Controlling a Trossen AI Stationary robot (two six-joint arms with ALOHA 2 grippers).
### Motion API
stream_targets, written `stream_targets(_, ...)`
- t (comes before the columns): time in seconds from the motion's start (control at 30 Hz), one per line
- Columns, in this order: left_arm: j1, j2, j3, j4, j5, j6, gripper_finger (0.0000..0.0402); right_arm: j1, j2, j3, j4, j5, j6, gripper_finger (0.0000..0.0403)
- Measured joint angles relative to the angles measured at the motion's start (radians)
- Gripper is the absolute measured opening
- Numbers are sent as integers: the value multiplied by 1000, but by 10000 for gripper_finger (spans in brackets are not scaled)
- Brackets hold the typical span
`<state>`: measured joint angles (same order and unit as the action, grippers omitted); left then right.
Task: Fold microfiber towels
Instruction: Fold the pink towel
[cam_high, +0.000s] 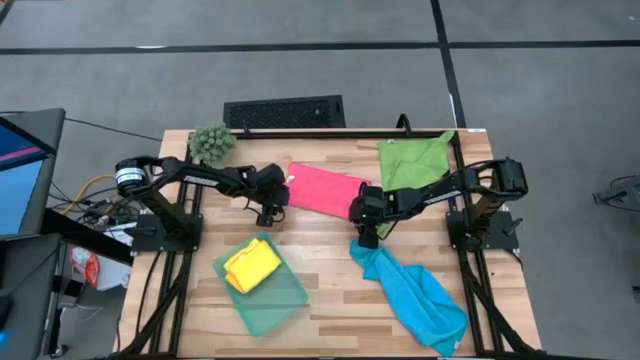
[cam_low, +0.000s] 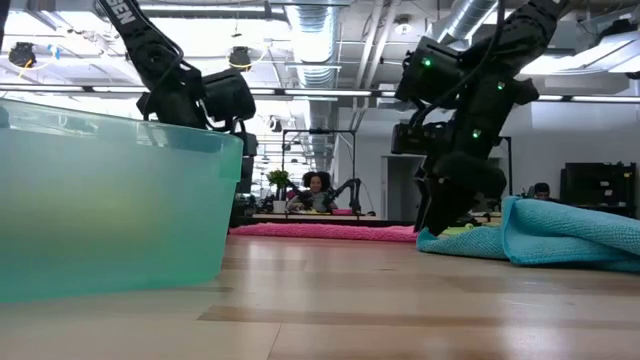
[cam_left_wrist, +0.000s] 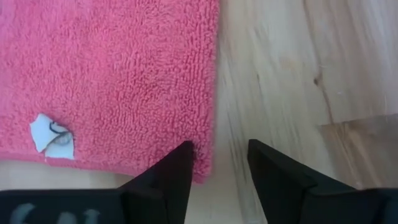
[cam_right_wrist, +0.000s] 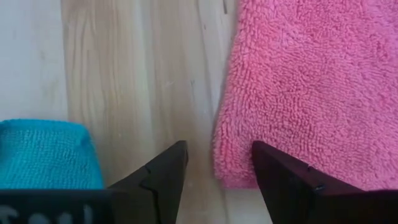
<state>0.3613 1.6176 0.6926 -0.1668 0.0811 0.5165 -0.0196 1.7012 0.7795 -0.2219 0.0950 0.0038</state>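
Lying on the table (cam_high: 330, 305): four towels. One pink towel (cam_high: 325, 188) flat at centre; one green towel (cam_high: 412, 160) far right; one blue towel (cam_high: 415, 290) crumpled near right; one yellow towel (cam_high: 251, 265) folded inside one teal tray (cam_high: 285, 308). Left claw (cam_left_wrist: 217, 163) and right claw (cam_right_wrist: 217, 163), both released, empty, poised at opposite pink corners.

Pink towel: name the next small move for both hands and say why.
Probably lower both and close on the near corners. The pink towel lies flat; the left hand and right hand each hover open above the table, one finger beside a corner's edge, nothing gripped.
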Motion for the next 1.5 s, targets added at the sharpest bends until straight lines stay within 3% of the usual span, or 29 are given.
stream_targets(0.4,-5,5,30,-86,3,-96,10,2,-9,-1,-2,-24,22,57)
stream_targets(0.57,-3,11,109,-218,31,-179,5,9,-51,-7,-18,-31,15,10)
stream_targets(0.83,4,10,241,-371,70,-198,1,-29,-130,-6,-54,-35,22,25)
stream_targets(1.13,80,8,374,-369,52,-200,0,-112,-145,-5,-64,-44,23,19)
stream_targets(1.5,175,6,363,-312,42,-197,0,-241,-159,-3,-65,-47,15,17)
